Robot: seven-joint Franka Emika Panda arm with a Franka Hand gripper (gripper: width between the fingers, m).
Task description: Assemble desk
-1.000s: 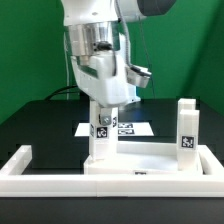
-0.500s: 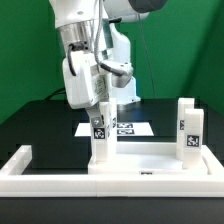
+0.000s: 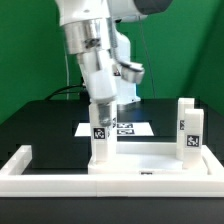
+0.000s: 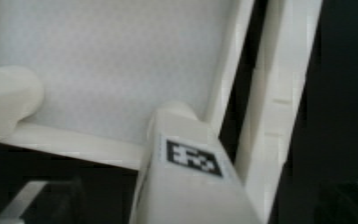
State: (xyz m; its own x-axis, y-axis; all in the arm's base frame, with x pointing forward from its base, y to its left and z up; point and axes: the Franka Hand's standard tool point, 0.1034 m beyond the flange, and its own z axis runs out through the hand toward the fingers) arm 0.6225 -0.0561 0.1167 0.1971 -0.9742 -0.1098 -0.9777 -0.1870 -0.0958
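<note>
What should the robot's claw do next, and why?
Probably lift straight up and away. The claw looks open around the top of the leg, which stands upright on the tabletop like the other legs, so that one seems finished.

The exterior view looks level across the counter (image 3: 40, 115) at the tabletop (image 3: 150, 165) from nearby. The wrist view looks steeply down, close above the same tabletop and leg (image 4: 197, 165).
</note>
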